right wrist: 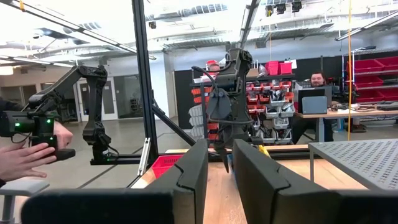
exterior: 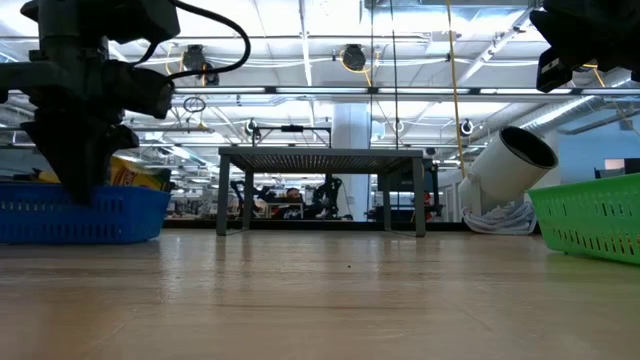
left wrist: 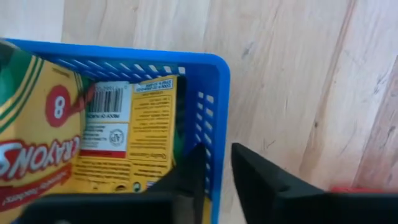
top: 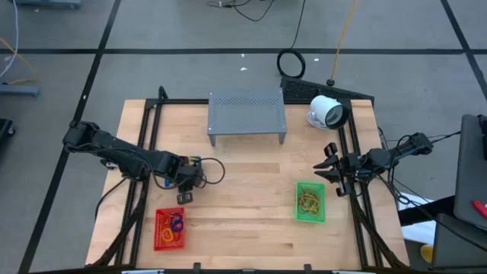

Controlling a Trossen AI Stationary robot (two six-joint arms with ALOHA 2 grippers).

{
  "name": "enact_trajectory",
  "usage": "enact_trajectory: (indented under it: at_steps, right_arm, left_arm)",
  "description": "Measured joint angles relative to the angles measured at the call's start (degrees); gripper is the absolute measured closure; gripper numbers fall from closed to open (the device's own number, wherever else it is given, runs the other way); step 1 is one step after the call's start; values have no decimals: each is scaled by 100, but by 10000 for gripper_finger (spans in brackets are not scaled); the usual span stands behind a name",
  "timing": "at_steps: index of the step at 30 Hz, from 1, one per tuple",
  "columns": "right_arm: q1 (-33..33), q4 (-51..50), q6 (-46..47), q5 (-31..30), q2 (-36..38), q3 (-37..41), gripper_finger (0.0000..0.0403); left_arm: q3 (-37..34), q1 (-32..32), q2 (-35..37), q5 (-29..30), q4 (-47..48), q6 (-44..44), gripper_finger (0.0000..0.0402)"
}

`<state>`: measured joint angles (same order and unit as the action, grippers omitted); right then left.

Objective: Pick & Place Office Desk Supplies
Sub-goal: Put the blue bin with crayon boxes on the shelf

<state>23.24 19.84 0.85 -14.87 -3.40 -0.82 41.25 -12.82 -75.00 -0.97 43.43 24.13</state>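
Straddling the blue basket's [left wrist: 214, 124] side wall, the left end effector [left wrist: 217, 168] pinches that rim, crayon packs [left wrist: 93, 130] inside. Bare desk [top: 251, 183] lies between it and the right end effector [top: 335, 175], narrowly parted at the right edge beside the green basket [top: 310, 202].

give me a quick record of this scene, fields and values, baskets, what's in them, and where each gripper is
blue basket: near the table's left edge, holding yellow crayon packs
red basket: front left, holding thick coloured loops
green basket: front right, holding tan loops
left gripper: fingers straddling the blue basket's wall, one inside, one outside
right gripper: waiting by the table's right edge, holding nothing
other items: grey perforated stand and white round device at the back
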Motion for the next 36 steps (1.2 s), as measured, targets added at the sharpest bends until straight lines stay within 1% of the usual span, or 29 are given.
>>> enact_trajectory:
  at_steps: [4, 5, 9, 11, 26, 32, 36]
  right_arm:
    - [0, 1, 1, 0, 0, 0, 337]
    - [0, 0, -1, 0, 0, 0, 336]
    - [-1, -1, 0, 0, 0, 0, 337]
    - [-1, 1, 1, 0, 0, 0, 337]
    - [1, -1, -1, 0, 0, 0, 337]
    - [-1, 1, -1, 0, -1, 0, 337]
    - [1, 0, 1, 0, -2, 0, 337]
  left_arm:
    - [0, 0, 0, 58, -34, -125, 381]
    - [0, -2, 0, 92, -41, -123, 388]
    - [0, -2, 2, 106, -50, -22, 385]
    - [0, -2, 1, 126, -82, 95, 391]
    - [0, 0, 2, 594, -148, 926, 391]
    - [41, 134, 2, 718, 181, 1332, 391]
    - [185, 256, 2, 948, 611, 1604, 392]
